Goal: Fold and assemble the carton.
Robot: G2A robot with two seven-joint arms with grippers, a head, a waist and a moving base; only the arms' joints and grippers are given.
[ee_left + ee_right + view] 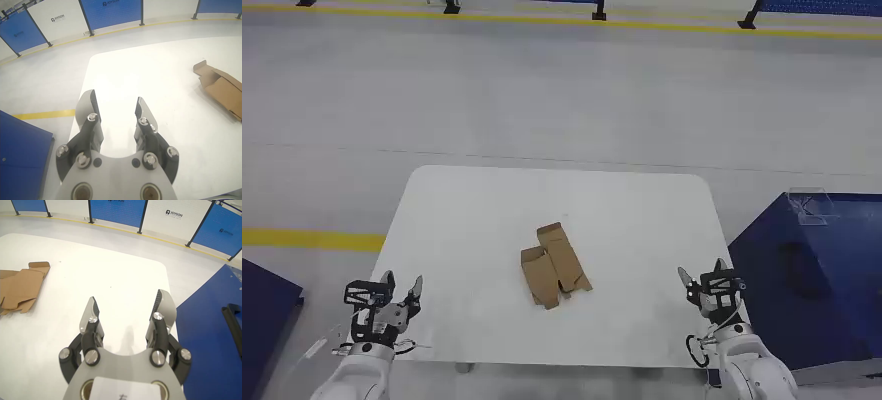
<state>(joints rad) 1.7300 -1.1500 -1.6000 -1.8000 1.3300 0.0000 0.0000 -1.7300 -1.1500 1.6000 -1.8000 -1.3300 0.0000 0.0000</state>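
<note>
the left end effector point(403, 284) hangs half open over the near left corner of the white counter point(472, 215), and the right end effector point(701, 272) gapes wide at the near right edge. the flattened cardboard carton point(554, 266) lies near the counter's middle, well apart from both.

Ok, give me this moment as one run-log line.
carton: lying flat, mid-table | left gripper: open, empty, at table left edge | right gripper: open, empty, at right edge | folding: not yet begun
</note>
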